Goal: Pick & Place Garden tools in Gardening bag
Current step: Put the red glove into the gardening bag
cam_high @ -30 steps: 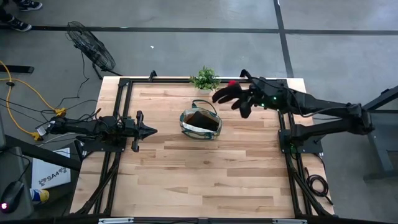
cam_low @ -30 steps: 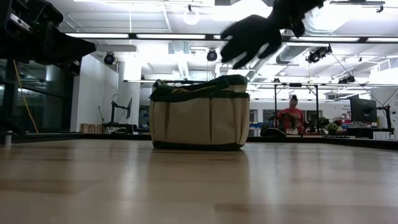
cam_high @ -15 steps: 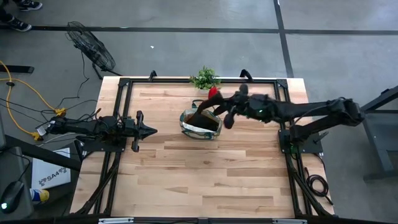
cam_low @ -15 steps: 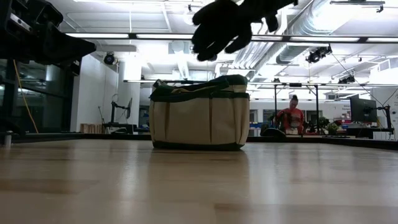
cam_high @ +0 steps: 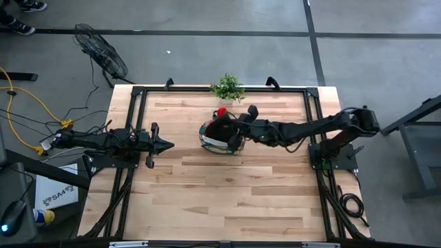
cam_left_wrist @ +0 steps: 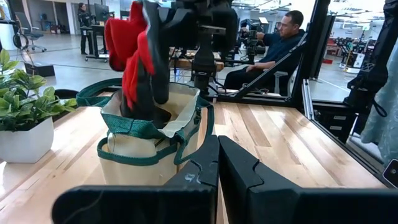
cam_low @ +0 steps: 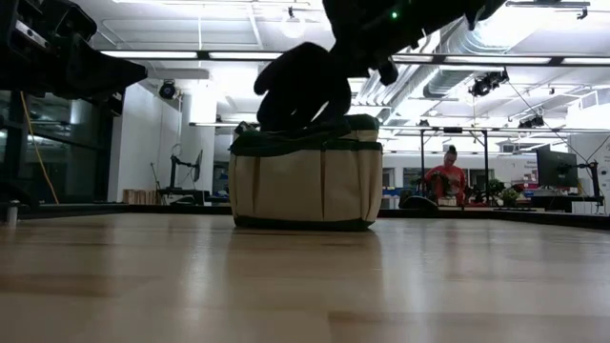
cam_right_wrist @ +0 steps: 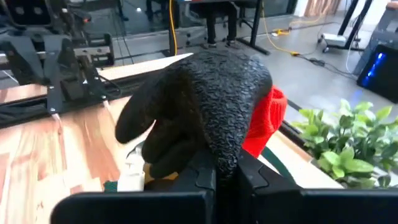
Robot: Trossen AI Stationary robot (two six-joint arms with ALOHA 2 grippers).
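Note:
The gardening bag, khaki with dark green trim, stands on its base at the table's far middle. Over its mouth my right gripper is shut on a black glove with a red cuff. The glove's lower black end dips into the bag's opening. The other garden tools are out of view. At the table's left, my left gripper waits shut, apart from the bag. My right gripper pinches the glove's black textured part beside the red cuff between its two fingers. The fingers come from the table's right, slanting slightly down. The glove drapes over the fingertips and hangs below them, cuff uppermost, its finger end at the bag's rim.
A small green potted plant stands just beyond the bag at the far edge. Black frame rails run along the table's left, right and far edges. Bare wood lies on the near side of the bag. A person sits in the room beyond.
My right gripper has carried the glove from the table's far right, near the plant, toward the left and down. It now stands over the bag, and the glove has sunk from well above the bag to its mouth.

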